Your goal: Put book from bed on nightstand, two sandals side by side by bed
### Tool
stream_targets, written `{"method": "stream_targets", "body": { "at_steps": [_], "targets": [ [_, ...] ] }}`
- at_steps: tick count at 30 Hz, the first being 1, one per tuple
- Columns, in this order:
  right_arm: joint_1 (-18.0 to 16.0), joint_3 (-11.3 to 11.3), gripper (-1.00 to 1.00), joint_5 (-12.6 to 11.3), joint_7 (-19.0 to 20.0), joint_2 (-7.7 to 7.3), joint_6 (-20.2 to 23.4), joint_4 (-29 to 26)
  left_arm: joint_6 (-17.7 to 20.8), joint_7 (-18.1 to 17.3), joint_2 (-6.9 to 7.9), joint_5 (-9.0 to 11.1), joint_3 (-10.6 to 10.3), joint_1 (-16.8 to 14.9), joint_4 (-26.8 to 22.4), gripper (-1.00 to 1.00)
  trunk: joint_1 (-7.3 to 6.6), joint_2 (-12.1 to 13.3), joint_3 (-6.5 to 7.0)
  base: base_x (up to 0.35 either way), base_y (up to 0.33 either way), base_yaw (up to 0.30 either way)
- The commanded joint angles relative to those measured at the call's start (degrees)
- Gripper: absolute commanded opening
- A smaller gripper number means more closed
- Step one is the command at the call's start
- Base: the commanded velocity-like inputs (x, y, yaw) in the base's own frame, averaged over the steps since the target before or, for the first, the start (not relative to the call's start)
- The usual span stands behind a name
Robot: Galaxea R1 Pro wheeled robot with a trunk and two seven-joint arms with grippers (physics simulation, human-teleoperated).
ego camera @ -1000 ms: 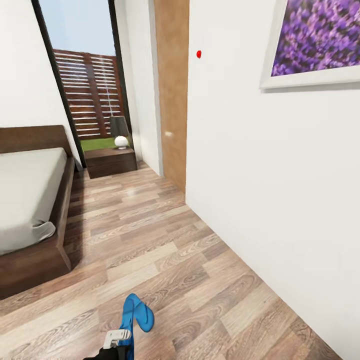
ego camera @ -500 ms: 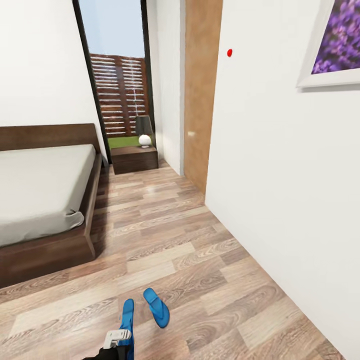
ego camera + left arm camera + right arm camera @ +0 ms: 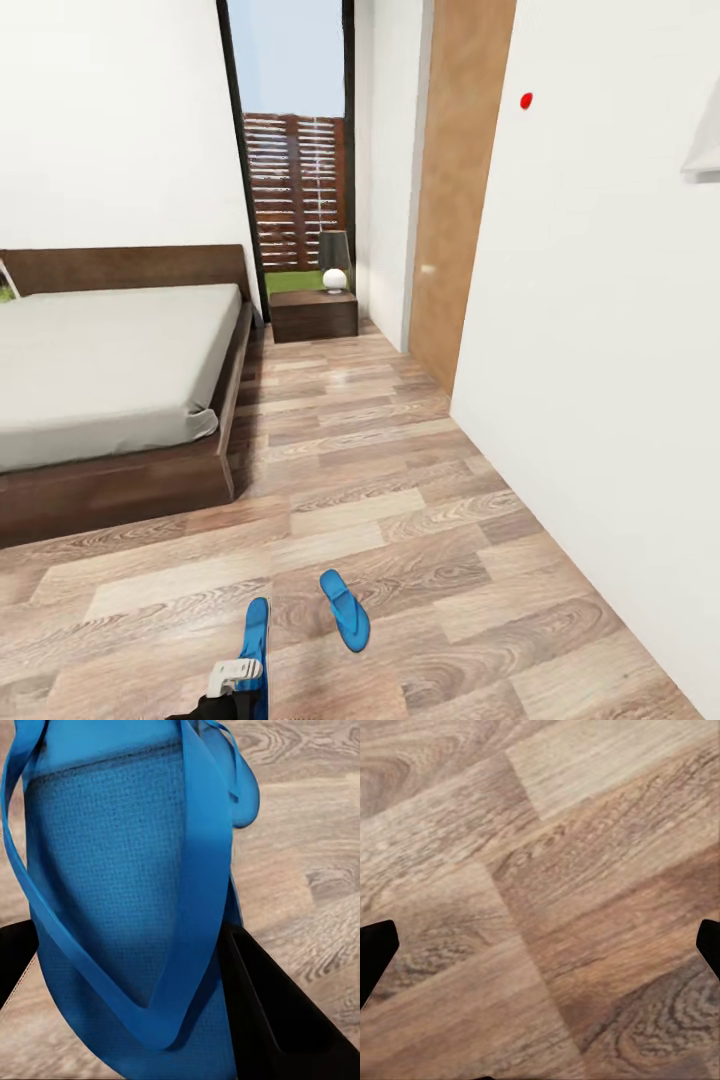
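Head view: my left fingers [image 3: 238, 680] pinch one blue sandal [image 3: 257, 655] at the bottom edge of the frame, over the plank floor [image 3: 400, 520]. The other sandal [image 3: 346, 609] lies on the floor just beside it. The bed [image 3: 110, 370] stands on the left against the far wall, a nightstand [image 3: 314, 314] beyond its headboard end.

Left wrist view: the held sandal [image 3: 127, 907] sits between my dark fingers [image 3: 270, 1012].

Right wrist view: my right fingers [image 3: 540, 945] are spread over bare floor [image 3: 547, 870].

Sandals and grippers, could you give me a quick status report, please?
Left gripper shut on one sandal. Right gripper open, over bare floor. Other sandal on the floor, short of the bed. Path to bed clear.
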Motion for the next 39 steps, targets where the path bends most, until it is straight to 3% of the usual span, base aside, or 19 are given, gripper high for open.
{"method": "stream_targets", "body": {
  "at_steps": [1,39],
  "targets": [
    [0.01,-0.18,1.00,-0.39,0.26,0.03,0.36,-0.10,-0.09,-0.15,0.04,0.42,-0.38,-0.07,0.01,-1.00,-0.01,-0.02,-0.05,0.000,0.000,0.289],
    [0.01,-0.20,1.00,-0.33,0.26,0.00,0.36,-0.11,-0.09,-0.15,0.04,0.42,-0.38,-0.07,0.01,-1.00,-0.01,-0.02,-0.05,0.000,0.000,0.289]
  ]
}}
